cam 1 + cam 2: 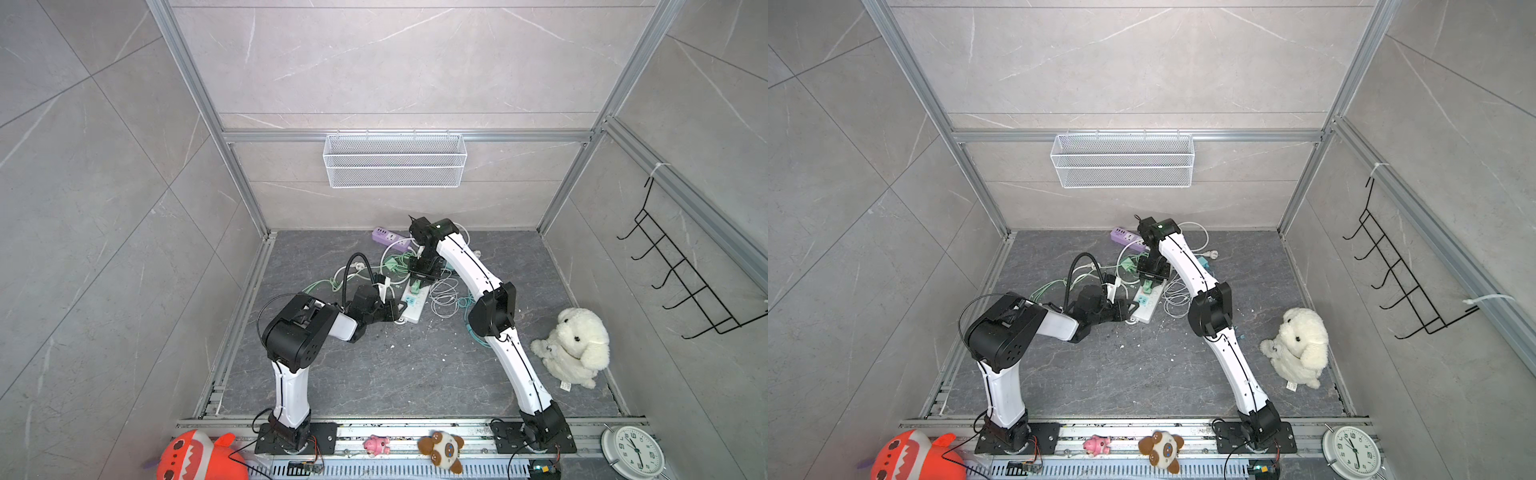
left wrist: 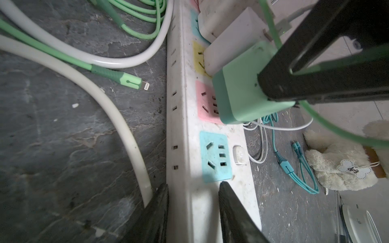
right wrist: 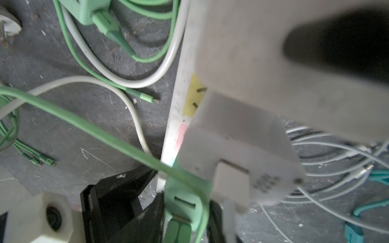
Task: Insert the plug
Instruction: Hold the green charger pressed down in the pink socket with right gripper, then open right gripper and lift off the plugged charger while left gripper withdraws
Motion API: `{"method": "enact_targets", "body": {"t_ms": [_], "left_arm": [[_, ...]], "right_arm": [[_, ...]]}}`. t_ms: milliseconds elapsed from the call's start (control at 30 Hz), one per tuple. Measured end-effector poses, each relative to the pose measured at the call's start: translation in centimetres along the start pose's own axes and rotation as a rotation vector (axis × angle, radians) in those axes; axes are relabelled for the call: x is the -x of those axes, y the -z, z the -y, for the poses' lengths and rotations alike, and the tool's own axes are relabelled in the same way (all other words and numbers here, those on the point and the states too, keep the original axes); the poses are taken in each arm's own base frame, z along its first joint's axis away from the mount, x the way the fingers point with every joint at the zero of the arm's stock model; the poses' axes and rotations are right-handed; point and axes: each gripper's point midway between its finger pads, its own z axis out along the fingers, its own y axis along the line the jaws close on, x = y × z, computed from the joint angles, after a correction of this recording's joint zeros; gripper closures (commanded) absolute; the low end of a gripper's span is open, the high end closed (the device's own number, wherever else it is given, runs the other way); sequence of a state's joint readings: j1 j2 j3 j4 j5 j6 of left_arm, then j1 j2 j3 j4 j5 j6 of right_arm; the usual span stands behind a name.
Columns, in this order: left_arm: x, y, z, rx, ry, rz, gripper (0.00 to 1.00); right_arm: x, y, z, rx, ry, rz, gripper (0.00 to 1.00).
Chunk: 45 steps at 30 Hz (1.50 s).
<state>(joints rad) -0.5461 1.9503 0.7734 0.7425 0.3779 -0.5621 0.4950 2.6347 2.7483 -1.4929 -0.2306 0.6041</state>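
Left end effector [image 2: 193, 187] pinching white power strip [image 2: 189, 117] end. Right end effector [image 3: 186, 199] gripping green plug [image 2: 237, 94] sitting over pink socket [image 2: 205, 101]. Tag [image 2: 353, 169] on plush toy [image 2: 328, 157] reading "dog".

We are looking into a robotics lab test cell: aluminium framing [image 1: 519, 136] is holding marble-look wall panels [image 1: 395, 62], a left arm [image 1: 291, 395] and a right arm [image 1: 515, 368] are standing bolted to a front rail [image 1: 399, 430], and a mesh basket [image 1: 395, 166], hook rack [image 1: 688, 262], clock [image 1: 633, 451] and plush dog [image 1: 573, 345] are sitting around them.
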Motion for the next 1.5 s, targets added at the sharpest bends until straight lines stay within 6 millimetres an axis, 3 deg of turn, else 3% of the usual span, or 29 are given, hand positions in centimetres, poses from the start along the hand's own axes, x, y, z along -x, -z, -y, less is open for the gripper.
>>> {"method": "enact_targets", "body": {"t_ms": [533,833,1133,1500], "left_arm": [[0.0,0.0,0.0,0.001,0.0,0.0,0.59],[-0.2,0.3,0.0,0.002,0.001,-0.001,0.59],[-1.1,1.3,0.5,0.03,-0.007,-0.027,0.45],[-0.4,3.5,-0.3,0.145,-0.019,-0.043,0.36]], "right_arm": [[-0.4,-1.0,0.7,-0.024,-0.004,-0.003,0.84],[-0.3,-1.0,0.6,-0.027,-0.017,0.006,0.85],[-0.1,-1.0,0.5,-0.034,-0.005,0.003,0.62],[1.3,-0.7,-0.1,-0.014,0.031,0.072,0.52]]}}
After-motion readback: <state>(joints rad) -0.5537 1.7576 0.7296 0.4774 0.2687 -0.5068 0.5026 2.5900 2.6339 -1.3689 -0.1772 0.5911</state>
